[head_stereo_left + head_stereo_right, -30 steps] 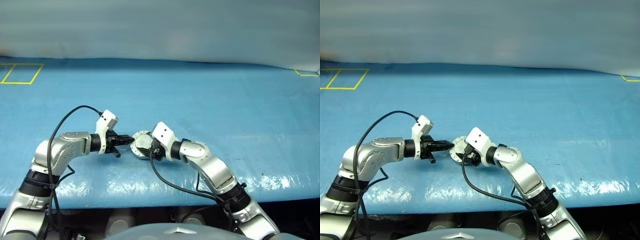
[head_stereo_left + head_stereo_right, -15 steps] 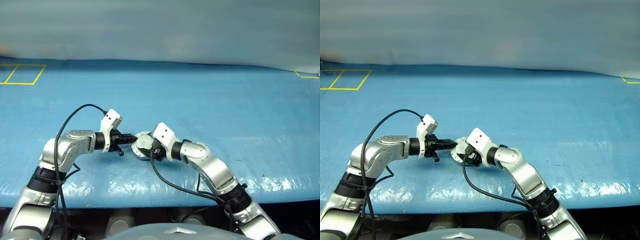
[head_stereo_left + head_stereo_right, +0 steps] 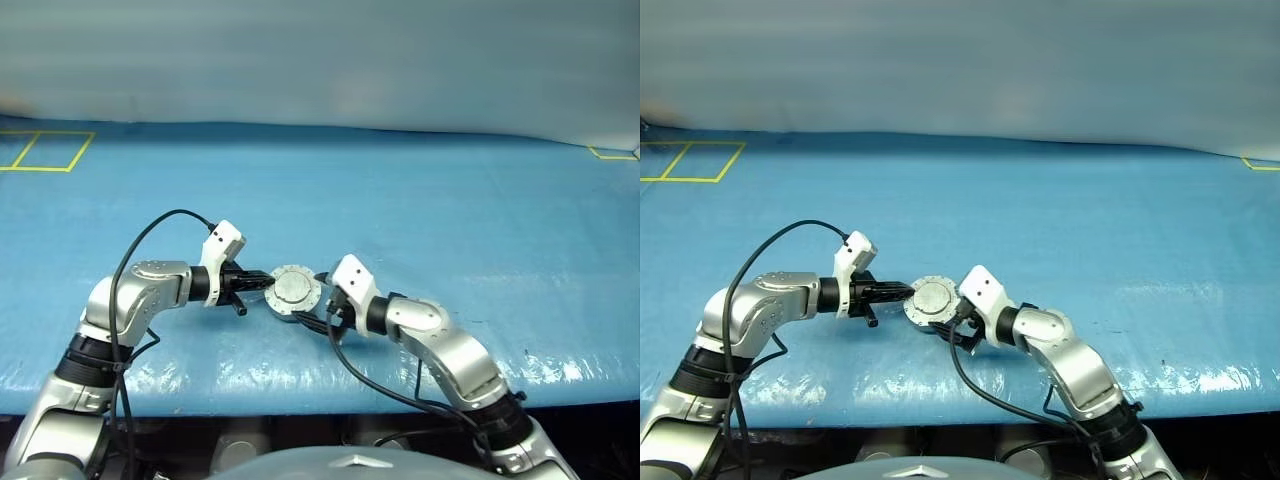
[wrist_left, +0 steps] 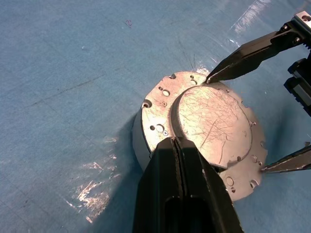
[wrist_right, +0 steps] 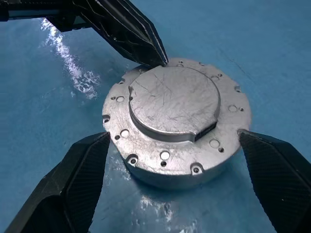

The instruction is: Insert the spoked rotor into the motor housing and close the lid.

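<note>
1. lid: seated plain side up on the motor housing, at lower centre of the left eye view, on the blue counter.
2. left claw: fingers pressed together, tips resting on the lid's rim.
3. right claw: fingers spread wide on either side of the housing, not touching it.

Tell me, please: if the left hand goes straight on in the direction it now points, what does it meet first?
The lid. The shut left hand already has its tip at the lid's flat rim, so going on it would likely run against the raised centre.
</note>
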Robot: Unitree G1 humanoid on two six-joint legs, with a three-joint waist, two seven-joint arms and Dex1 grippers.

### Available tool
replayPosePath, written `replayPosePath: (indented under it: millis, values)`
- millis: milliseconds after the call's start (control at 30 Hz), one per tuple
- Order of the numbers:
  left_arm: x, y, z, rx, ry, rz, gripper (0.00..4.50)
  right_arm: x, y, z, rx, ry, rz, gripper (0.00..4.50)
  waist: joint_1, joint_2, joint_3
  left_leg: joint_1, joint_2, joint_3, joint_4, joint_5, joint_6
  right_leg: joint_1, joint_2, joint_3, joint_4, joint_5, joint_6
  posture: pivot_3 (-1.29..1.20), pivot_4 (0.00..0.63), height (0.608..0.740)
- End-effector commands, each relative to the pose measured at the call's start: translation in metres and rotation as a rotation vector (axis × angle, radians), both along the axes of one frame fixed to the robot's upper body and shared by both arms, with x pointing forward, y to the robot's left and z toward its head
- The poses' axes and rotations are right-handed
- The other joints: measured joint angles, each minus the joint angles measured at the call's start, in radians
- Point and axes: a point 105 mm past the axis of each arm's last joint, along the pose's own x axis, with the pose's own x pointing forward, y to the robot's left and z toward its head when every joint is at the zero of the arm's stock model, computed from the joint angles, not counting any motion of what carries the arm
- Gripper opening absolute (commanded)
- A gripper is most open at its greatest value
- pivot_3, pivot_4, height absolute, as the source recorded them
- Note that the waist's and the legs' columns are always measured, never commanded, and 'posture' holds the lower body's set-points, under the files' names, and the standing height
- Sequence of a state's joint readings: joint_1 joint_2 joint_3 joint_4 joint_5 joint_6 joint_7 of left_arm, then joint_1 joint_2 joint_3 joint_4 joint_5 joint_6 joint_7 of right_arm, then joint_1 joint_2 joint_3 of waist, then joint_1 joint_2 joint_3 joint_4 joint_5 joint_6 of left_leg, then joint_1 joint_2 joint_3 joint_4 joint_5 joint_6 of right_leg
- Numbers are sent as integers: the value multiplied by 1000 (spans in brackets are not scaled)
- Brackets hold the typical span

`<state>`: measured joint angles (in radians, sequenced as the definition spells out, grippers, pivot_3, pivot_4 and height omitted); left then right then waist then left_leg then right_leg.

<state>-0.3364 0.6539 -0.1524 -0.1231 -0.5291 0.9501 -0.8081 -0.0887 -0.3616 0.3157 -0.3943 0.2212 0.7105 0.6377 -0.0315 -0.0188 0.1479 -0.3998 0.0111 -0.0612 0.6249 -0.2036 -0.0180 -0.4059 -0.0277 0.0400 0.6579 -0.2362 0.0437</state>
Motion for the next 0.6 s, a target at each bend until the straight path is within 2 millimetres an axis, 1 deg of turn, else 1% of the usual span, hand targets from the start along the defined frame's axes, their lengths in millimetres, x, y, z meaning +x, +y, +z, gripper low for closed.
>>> replayPosePath:
  millis: [33, 167, 267, 367, 500, 600]
  values:
    - [-10, 5, -19, 46, 77, 8, 0, -12, -13, 4, 125, 110, -45, 4471, 4, 0, 2, -1, 0, 0, 0, 0, 0, -1, 0, 0, 0, 0, 0, 0, 150, 740]
    - [-10, 3, -20, 43, 76, 5, 0, -20, -21, 8, 271, 254, -128, 4471, 4, 2, 3, -5, 0, 2, -1, 0, 0, -2, 0, 2, 1, 0, 0, 0, 150, 740]
    - [-9, 2, -20, 41, 74, 3, 0, -17, -22, 7, 386, 360, -231, 4471, 8, 2, 3, -5, 0, 1, -1, 0, 0, -2, 1, 1, 1, 0, 0, 0, 150, 740]
    - [-10, 2, -19, 37, 73, 1, 0, -14, -15, 8, 518, 474, -314, 4471, 8, 2, 3, -9, 0, 1, -1, 0, 0, -5, 1, 2, 1, 0, 0, 0, 150, 740]
    - [-9, 2, -18, 34, 66, 7, 0, -9, -4, 8, 613, 588, -393, 4471, 8, 3, 4, -11, 1, 1, -1, 0, 0, -7, 0, 2, 1, 0, 0, 0, 150, 740]
    - [-9, 3, -15, 24, 52, 12, 0, -5, 6, 15, 689, 644, -410, 4471, 9, 4, 4, -12, 2, 1, -1, 0, 1, -7, -1, 2, 0, 0, 1, 0, 150, 740]
